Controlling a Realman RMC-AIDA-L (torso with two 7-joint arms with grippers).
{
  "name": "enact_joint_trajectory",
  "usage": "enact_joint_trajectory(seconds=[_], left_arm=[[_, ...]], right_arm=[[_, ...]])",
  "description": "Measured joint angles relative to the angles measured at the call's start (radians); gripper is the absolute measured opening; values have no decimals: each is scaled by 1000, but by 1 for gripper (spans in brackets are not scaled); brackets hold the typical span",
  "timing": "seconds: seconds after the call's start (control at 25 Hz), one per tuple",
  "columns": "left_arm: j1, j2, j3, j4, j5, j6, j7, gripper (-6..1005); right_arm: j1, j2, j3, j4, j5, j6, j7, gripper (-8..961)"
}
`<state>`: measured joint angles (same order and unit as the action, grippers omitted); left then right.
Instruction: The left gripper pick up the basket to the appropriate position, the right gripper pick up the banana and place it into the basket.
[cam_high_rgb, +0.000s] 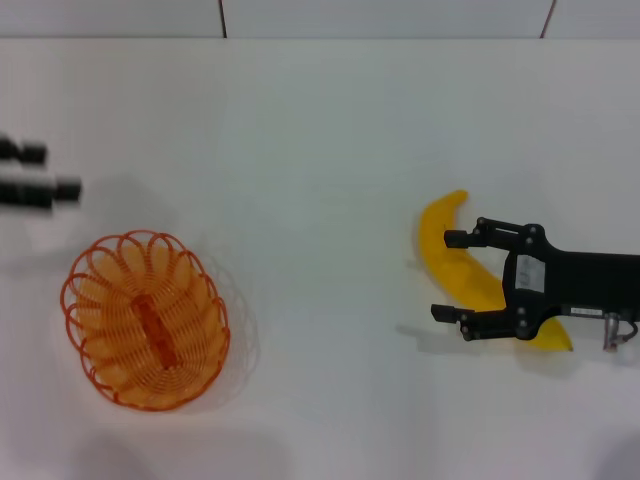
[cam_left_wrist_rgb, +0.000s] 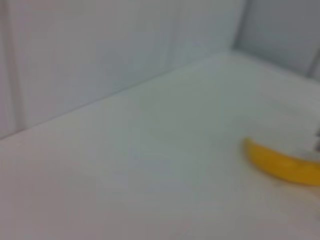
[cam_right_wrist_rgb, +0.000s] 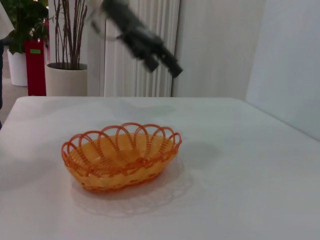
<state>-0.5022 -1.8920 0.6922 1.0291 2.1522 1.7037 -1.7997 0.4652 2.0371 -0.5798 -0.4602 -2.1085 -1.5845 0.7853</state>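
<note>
The orange wire basket (cam_high_rgb: 128, 240) sits empty on the white table at the left; the right wrist view shows the basket (cam_right_wrist_rgb: 120, 128) from the side. My left gripper (cam_high_rgb: 60, 170) is at the left edge, behind the basket and apart from it, open and holding nothing. Seen from the right wrist, the left gripper (cam_right_wrist_rgb: 162, 64) hovers in the air above the basket. The yellow banana (cam_high_rgb: 440, 222) lies on the table at the right, and the banana (cam_left_wrist_rgb: 280, 165) also shows in the left wrist view. My right gripper (cam_high_rgb: 450, 275) is open, one finger on each side of the banana's middle.
The white table (cam_high_rgb: 320, 130) ends at a wall at the back. Beyond the table's far side, the right wrist view shows a white planter (cam_right_wrist_rgb: 65, 80) and a red pot (cam_right_wrist_rgb: 36, 70).
</note>
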Motion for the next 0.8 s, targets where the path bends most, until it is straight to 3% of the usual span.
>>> enact_joint_trajectory(seconds=[0.16,0.24,0.32,0.4,0.56,0.64,0.8], left_arm=[[-168,87,62,39,174,12,-224,876],[-216,107,123,43,231,12,-225,876],[-232,103,202,60,267,13,-155,876],[-222,70,255,97,290,4,-50,876],[-188,-43,270,186,358,-13,156,876],[-183,-85,276,201,407,-23,213,876],[-183,-140,308,193,502,-108,230,877]], right_arm=[[15,0,0,0,-2,0,4,882],[27,0,0,0,-4,0,6,882],[37,-2,0,0,-4,0,7,882],[47,-3,0,0,-5,-2,7,882],[51,-3,-1,-3,-6,-8,7,883],[51,-3,-2,-3,-6,-9,7,883],[53,-2,-2,-3,-6,-9,8,883]])
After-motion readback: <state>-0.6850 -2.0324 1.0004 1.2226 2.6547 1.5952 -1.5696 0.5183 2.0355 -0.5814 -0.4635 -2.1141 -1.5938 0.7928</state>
